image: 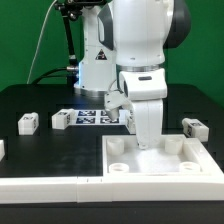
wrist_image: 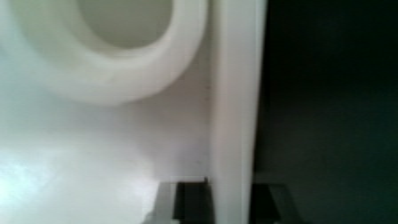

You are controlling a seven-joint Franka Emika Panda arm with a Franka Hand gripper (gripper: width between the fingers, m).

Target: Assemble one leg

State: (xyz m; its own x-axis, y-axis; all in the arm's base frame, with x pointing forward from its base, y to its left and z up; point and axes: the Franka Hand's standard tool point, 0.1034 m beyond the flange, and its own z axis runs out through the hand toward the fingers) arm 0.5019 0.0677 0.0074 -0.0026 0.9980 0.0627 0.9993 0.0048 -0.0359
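The gripper (image: 148, 143) stood low over the white panel (image: 165, 160), at the panel's far edge, near the centre of the exterior view. The arm's bulky white wrist hid the fingers from that side, so I could not tell whether the jaws were parted, closed or gripping anything. Several small blocks lay on the black table (image: 40, 100), none of them touched. The first leg (image: 28, 122) sat out toward nine o'clock from the gripper, and the second leg (image: 60, 118) was nearer, just beside the marker board (image: 95, 117). The third leg (image: 193, 127) lay toward three o'clock, close to the panel's far corner. The arm covered part of the marker board. The wrist view was badly blurred. It showed only the dark fingertips, the pale panel surface (wrist_image: 71, 150), a round recess (wrist_image: 125, 30) cut off at the frame edge, and darkness beyond a straight white edge.
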